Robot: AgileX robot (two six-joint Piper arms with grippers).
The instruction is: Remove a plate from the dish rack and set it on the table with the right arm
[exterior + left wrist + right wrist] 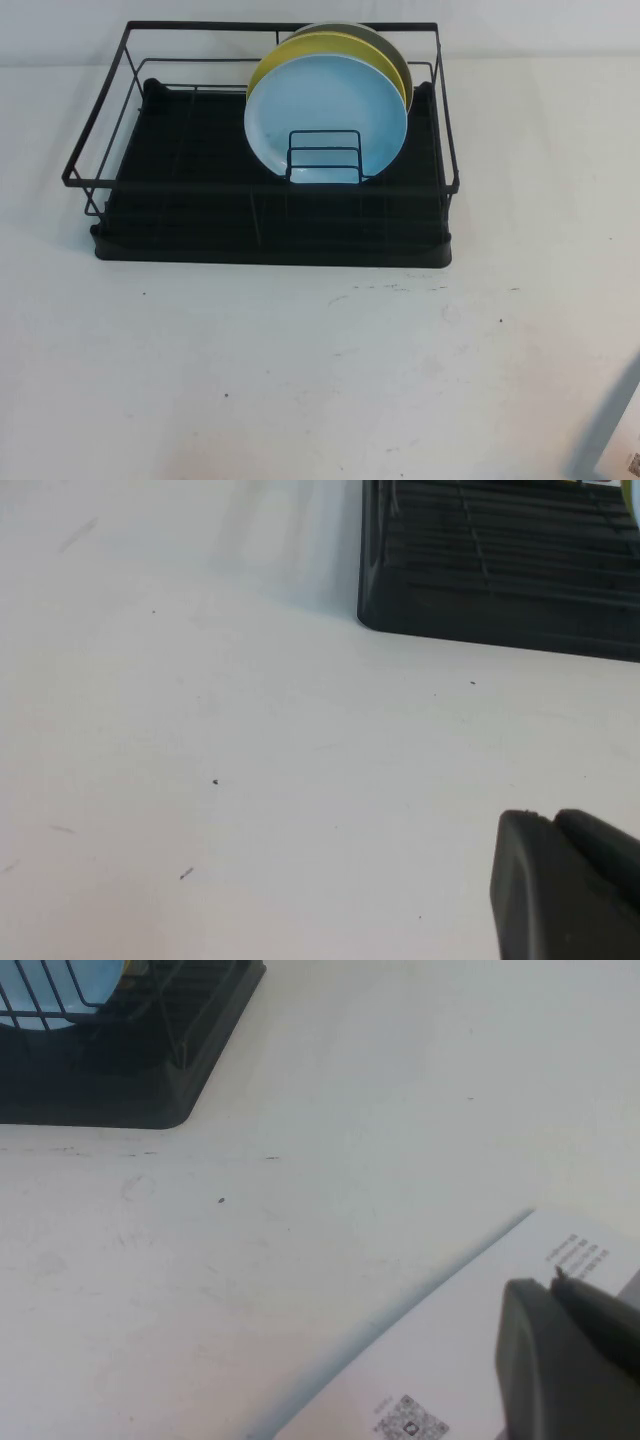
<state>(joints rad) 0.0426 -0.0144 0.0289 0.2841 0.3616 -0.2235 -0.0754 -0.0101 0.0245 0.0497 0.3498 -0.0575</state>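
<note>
From the high view we see the rack (270,215) standing toward the far side of the white surface (300,380). The blue plate (325,115) stands on edge inside the rack, its lower rim behind the small wire holder (325,157). A yellow plate (300,50) leans just behind it, and an olive-grey plate (392,50) behind that. Neither arm shows here; a grey edge (612,420) crosses the near right corner, well apart from the rack.

In the left wrist view we see one black part of the left tool (565,885) over bare surface, near a corner of the rack. The tool is shut.

In the right wrist view the right tool (570,1360) shows likewise as one black part, above a printed white sheet (450,1360) lying on the surface. This tool is shut too. A corner of the rack and a bit of the blue plate lie well apart from it.
</note>
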